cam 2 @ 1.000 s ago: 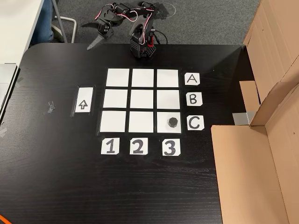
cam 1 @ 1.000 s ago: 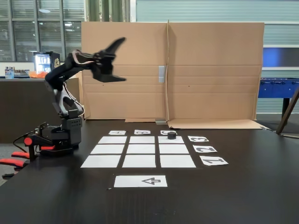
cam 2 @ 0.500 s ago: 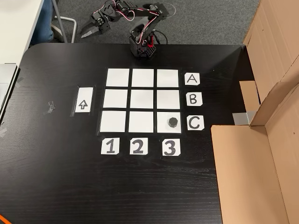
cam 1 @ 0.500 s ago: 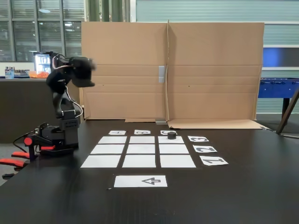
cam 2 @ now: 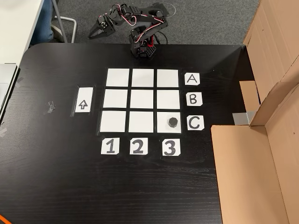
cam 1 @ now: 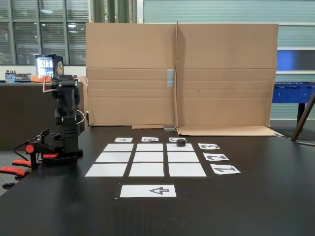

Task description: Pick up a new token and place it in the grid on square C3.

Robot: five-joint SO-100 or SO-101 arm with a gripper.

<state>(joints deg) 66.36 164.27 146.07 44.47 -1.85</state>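
Observation:
The black token [cam 2: 173,122] rests on square C3 [cam 2: 162,127], the corner cell of the grid [cam 2: 141,99] beside the C and 3 labels. From the low fixed view the token [cam 1: 181,142] stands on the far right cell [cam 1: 172,147] of the grid [cam 1: 149,157]. The black arm [cam 1: 66,98] is folded back over its base at the table's edge. My gripper [cam 2: 92,33] hangs beyond the table edge, far from the token, tapering to a point with nothing in it; its fingers look shut.
A white sheet with an arrow [cam 2: 82,105] lies beside the grid. Cardboard panels [cam 2: 261,140] stand and lie along one side of the black table [cam 2: 56,177]. Letter and number labels [cam 2: 193,99] border the grid.
The arm swung away from the grid and folded back over its base. The gripper, wide open a second ago, has closed. The token stayed on C3.

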